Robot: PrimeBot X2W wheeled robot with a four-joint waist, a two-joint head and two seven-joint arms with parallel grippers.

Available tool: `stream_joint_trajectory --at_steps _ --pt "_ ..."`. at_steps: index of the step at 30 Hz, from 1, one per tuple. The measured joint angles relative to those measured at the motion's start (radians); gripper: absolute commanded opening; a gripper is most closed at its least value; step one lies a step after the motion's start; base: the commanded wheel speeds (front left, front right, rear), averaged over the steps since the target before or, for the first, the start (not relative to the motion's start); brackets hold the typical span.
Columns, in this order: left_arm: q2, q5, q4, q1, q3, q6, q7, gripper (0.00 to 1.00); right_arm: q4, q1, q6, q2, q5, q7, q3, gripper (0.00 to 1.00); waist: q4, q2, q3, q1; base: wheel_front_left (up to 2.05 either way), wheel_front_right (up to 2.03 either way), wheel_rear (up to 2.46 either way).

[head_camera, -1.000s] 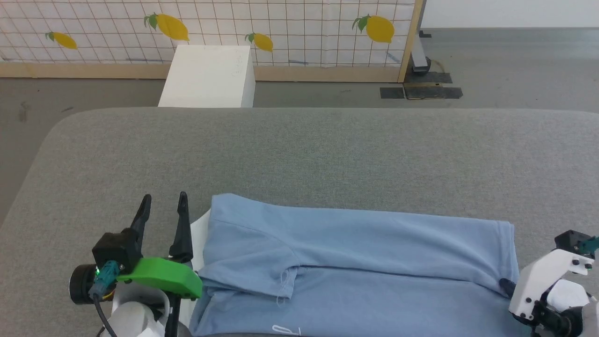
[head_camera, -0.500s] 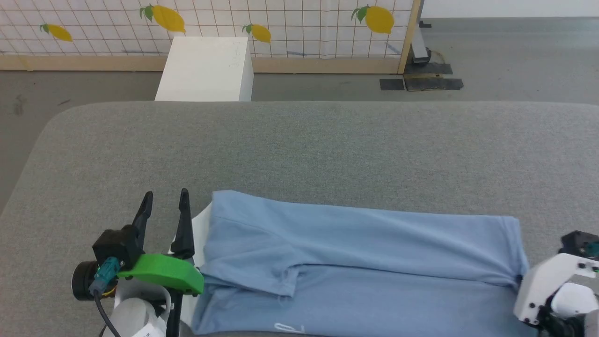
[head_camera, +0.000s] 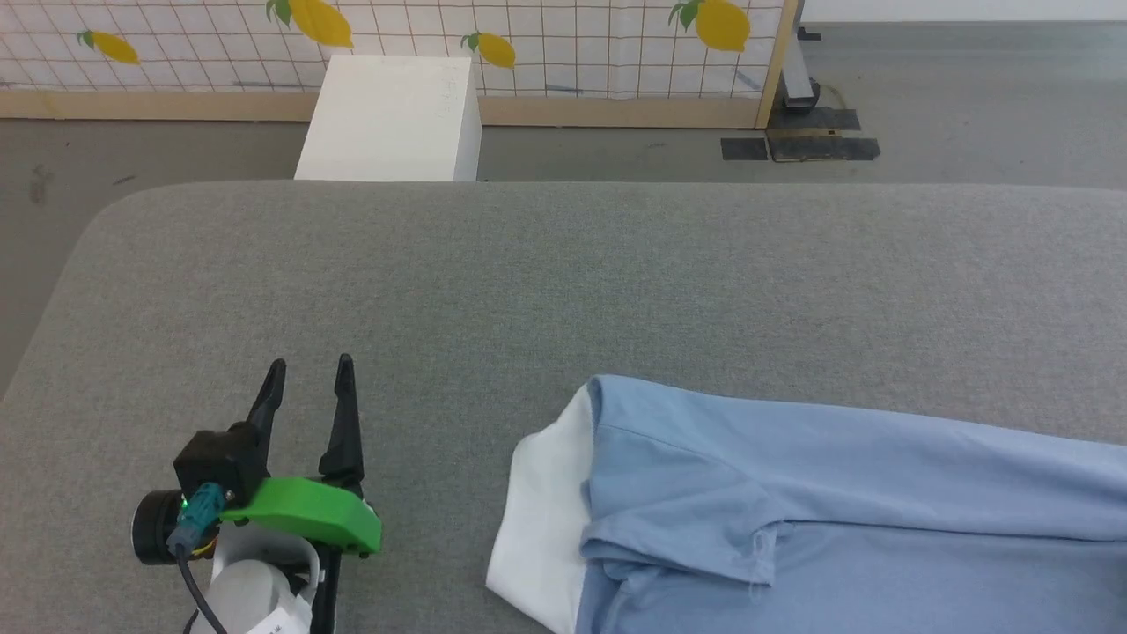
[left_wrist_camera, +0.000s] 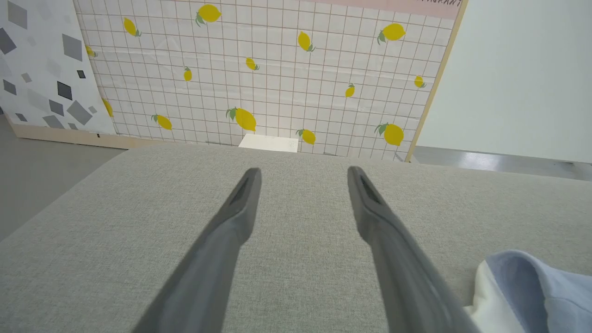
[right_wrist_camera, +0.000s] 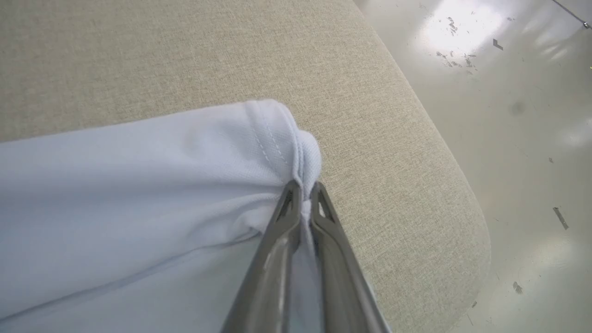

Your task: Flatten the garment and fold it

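Pinching the garment (right_wrist_camera: 138, 185) (wrist close-up), right end effector (right_wrist_camera: 303, 194) is clamped; left end effector (head_camera: 311, 364) wide.

The garment (head_camera: 845, 493) slides rightward across the grey cushion (head_camera: 528, 282), now well apart from the left gripper (head_camera: 310, 364), as the right gripper (right_wrist_camera: 305, 186) clamps onto its hem.

The T-shirt (head_camera: 792, 493) lies on the counter (head_camera: 528, 282), right of the left hand (head_camera: 310, 365) and apart from it, one corner between the fingers of the right hand (right_wrist_camera: 305, 188). A box (head_camera: 392, 119) stands beyond the counter, ahead.
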Motion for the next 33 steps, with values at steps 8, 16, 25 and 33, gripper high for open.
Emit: stream_joint_trajectory --at_steps 8,16,25,33 --pt "-0.003 0.004 0.012 0.002 0.012 -0.01 0.0 1.0 -0.079 0.014 0.0 0.009 0.053 0.059 0.137 0.0 -0.003 0.0 -0.017 0.0 0.0 0.0 0.0" --pt "-0.005 0.012 0.024 0.004 0.013 -0.018 0.0 1.0 -0.493 0.163 0.0 0.009 0.227 0.343 0.472 0.0 0.005 0.0 -0.037 0.0 0.0 0.0 0.0" --pt "-0.012 0.013 0.03 0.003 0.009 -0.026 0.0 1.0 -0.692 0.119 0.0 -0.056 0.313 0.484 0.925 0.0 0.028 0.0 -0.027 0.0 0.0 0.0 0.0" --pt "-0.021 0.014 0.035 -0.019 0.001 -0.035 0.0 1.0 -0.432 -0.067 0.0 -0.004 0.378 0.421 1.226 0.0 0.056 0.0 -0.003 0.0 0.0 0.0 0.0"
